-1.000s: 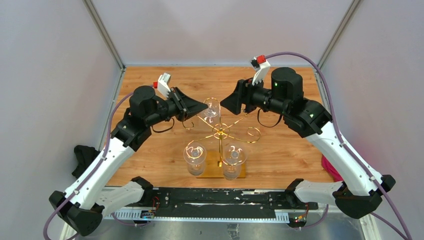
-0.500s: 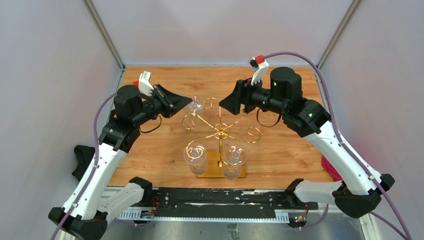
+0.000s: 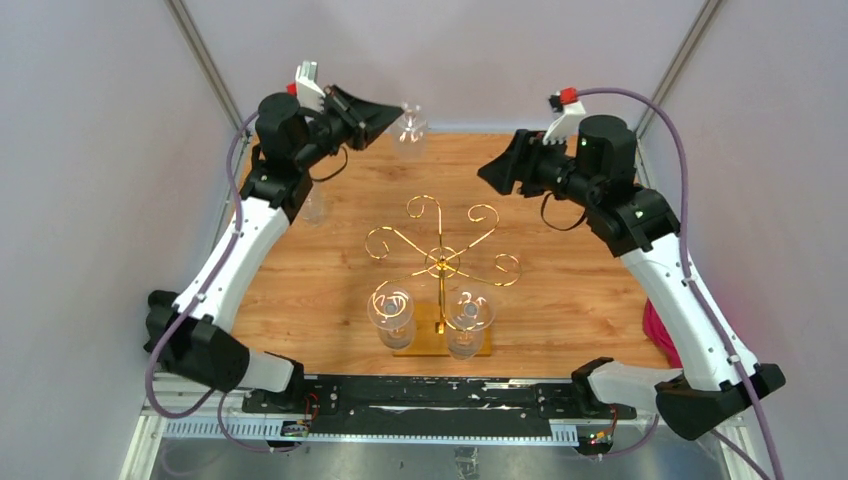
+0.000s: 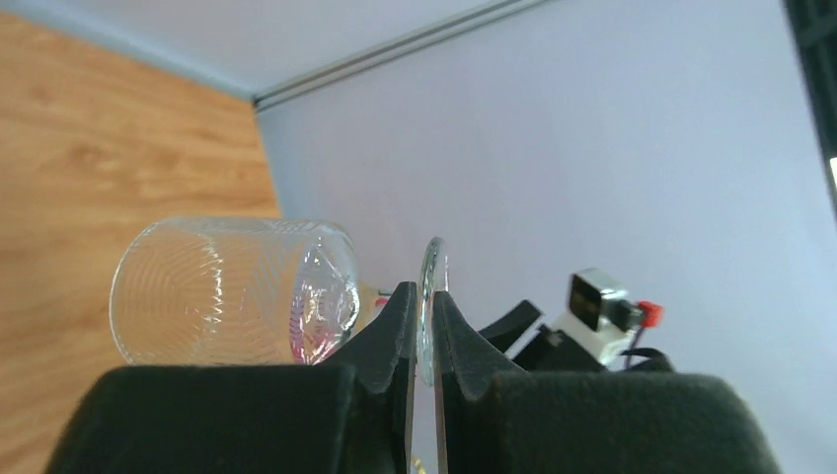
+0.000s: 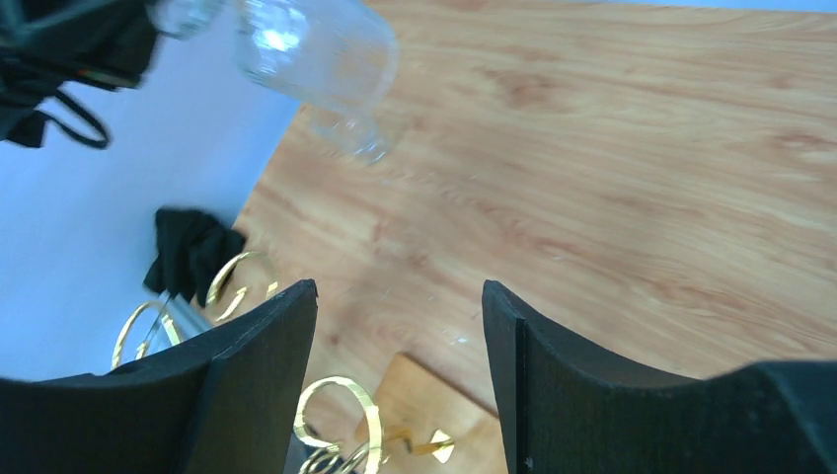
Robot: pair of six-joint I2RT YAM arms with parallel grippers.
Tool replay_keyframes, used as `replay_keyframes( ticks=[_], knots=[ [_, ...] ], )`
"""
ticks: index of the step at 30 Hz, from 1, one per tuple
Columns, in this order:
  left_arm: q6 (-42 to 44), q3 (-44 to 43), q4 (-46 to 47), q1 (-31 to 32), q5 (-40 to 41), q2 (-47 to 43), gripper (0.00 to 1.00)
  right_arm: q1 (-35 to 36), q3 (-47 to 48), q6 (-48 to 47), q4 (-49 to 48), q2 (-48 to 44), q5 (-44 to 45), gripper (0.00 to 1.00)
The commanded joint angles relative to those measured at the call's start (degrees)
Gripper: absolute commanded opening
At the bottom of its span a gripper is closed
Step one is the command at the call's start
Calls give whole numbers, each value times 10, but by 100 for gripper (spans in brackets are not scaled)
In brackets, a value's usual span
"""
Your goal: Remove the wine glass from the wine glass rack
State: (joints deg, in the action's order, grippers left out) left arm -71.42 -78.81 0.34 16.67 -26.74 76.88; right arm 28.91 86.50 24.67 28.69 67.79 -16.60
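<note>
The left gripper (image 3: 393, 109) pinches the wine glass (image 3: 409, 128) by its foot, held far beyond the wine glass rack (image 3: 440, 262), so removal looks done, while the right gripper (image 3: 487, 173) gapes wide and empty.

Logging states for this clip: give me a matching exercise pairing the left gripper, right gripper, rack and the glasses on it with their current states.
1. left gripper
2. right gripper
3. wine glass rack
4. two near glasses

A. open, empty
B. hanging from the rack's arms
C. shut on a wine glass
D. standing mid-table on its wooden base

Pairs: 1-C, 2-A, 3-D, 4-B
</note>
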Motion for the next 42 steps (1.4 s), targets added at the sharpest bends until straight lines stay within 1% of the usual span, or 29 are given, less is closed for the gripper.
replay_keyframes(
  ticks=[1, 3, 4, 5, 6, 7, 8, 9, 11, 12, 14, 15, 16, 17, 18, 21, 24, 26, 27, 37, 42],
  knots=[
    [-55, -103, 178, -2, -44, 62, 0, -88, 5, 10, -23, 4, -64, 67],
    [-115, -117, 276, -1, -69, 99, 0, -122, 6, 21, -61, 17, -112, 67],
    [-171, -122, 338, 0, -84, 119, 0, -144, 6, 37, -83, 26, -144, 67],
    [-201, -127, 405, 1, -91, 142, 0, -154, 4, 45, -115, 34, -182, 67],
    [-250, -134, 467, 2, -97, 167, 0, -171, -1, 68, -153, 42, -221, 67],
    [-299, -145, 538, 4, -104, 192, 0, -181, -9, 85, -194, 49, -258, 67],
    [-371, -158, 603, 5, -109, 221, 0, -190, -16, 110, -244, 57, -307, 66],
    [-424, -169, 666, 7, -108, 247, 0, -198, -25, 138, -297, 66, -329, 66],
    [-500, -186, 769, 12, -90, 294, 0, -210, -36, 204, -410, 84, -392, 66],
    [-519, -190, 810, 14, -84, 311, 0, -214, -40, 238, -462, 95, -412, 66],
    [-530, -182, 838, 15, -75, 318, 0, -218, -50, 320, -583, 119, -439, 66],
    [-530, -176, 847, 16, -73, 318, 0, -218, -55, 374, -666, 130, -446, 66],
    [-530, -174, 853, 16, -73, 317, 0, -219, -59, 405, -731, 141, -450, 65],
    [-532, -174, 861, 16, -75, 317, 0, -220, -62, 462, -794, 155, -452, 65],
    [-534, -175, 870, 17, -75, 316, 0, -221, -60, 489, -850, 171, -452, 65],
    [-533, -164, 876, 20, -74, 304, 0, -222, -45, 630, -1021, 225, -437, 65],
    [-530, -152, 876, 21, -77, 296, 0, -223, -20, 753, -1153, 291, -415, 64],
    [-528, -142, 876, 21, -77, 291, 0, -223, -7, 799, -1197, 321, -388, 63],
    [-527, -139, 877, 23, -78, 288, 0, -222, -7, 801, -1201, 329, -383, 62],
    [-523, -133, 876, 32, -81, 293, 0, -203, 5, 797, -1201, 333, -376, 60],
    [-520, -144, 873, 45, -76, 306, 0, -181, 45, 824, -1201, 355, -377, 60]
  ],
)
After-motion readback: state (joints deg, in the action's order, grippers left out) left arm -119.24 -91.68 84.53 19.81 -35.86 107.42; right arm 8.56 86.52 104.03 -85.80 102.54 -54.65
